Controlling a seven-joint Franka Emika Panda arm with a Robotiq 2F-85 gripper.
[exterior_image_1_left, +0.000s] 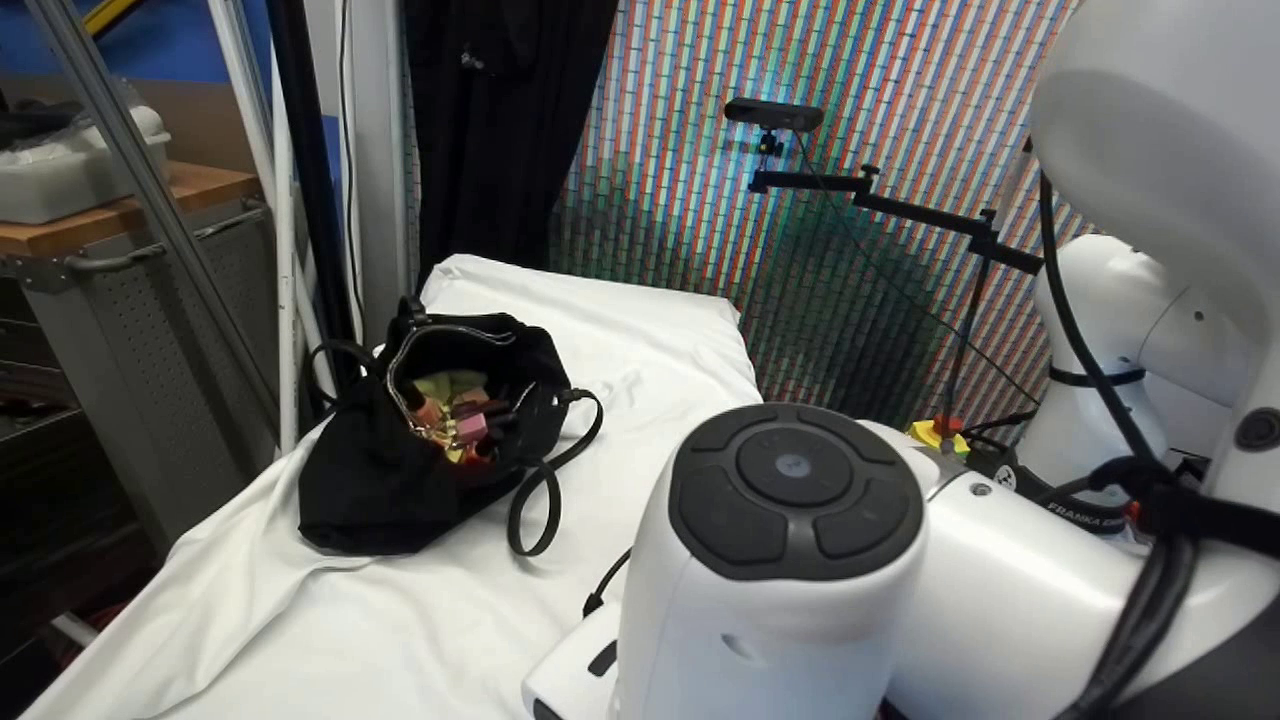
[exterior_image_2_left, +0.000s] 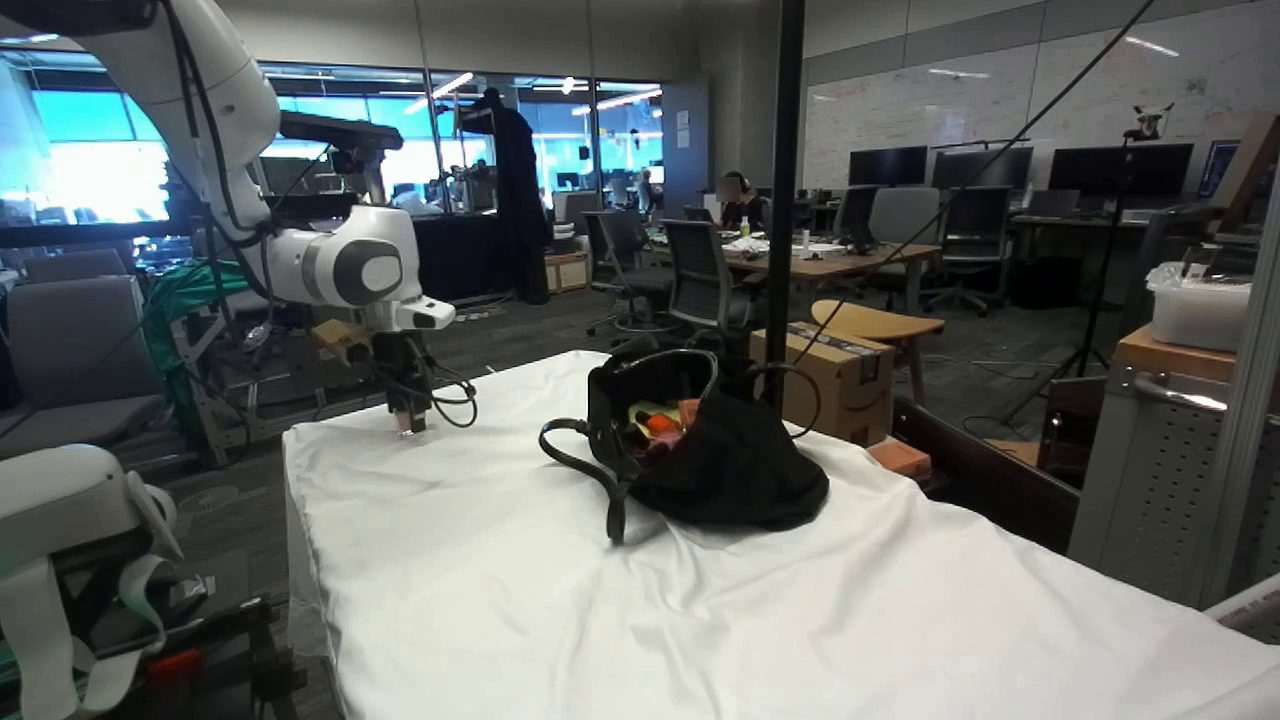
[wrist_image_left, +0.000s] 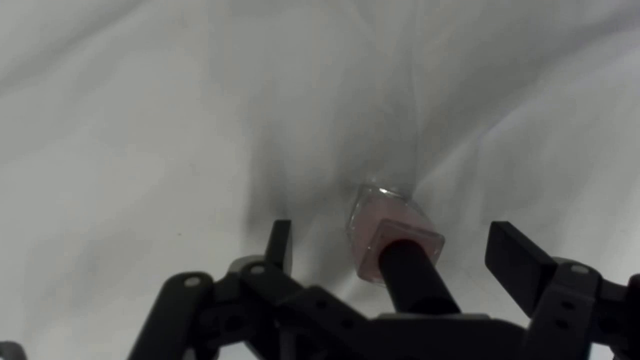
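My fingers (wrist_image_left: 281, 245) come nearest the wrist camera, spread wide, one on each side of a pink bottle (wrist_image_left: 385, 220) and touching neither flank. The bottle stands upright on the white-draped bench (exterior_image_2_left: 480, 600), long axis vertical, its black cap (wrist_image_left: 415, 280) pointing up toward my palm (wrist_image_left: 440, 337), well apart from the black bag (exterior_image_2_left: 740, 480), on the side where a strap (exterior_image_2_left: 616, 518) droops. The bag's open mouth shows a jumble of pink, orange and yellow-green pieces (exterior_image_1_left: 470, 428) I cannot name. The cap's top is lost against my palm; in an exterior view, bottle and fingers cannot be seen past my arm (exterior_image_1_left: 780, 630).
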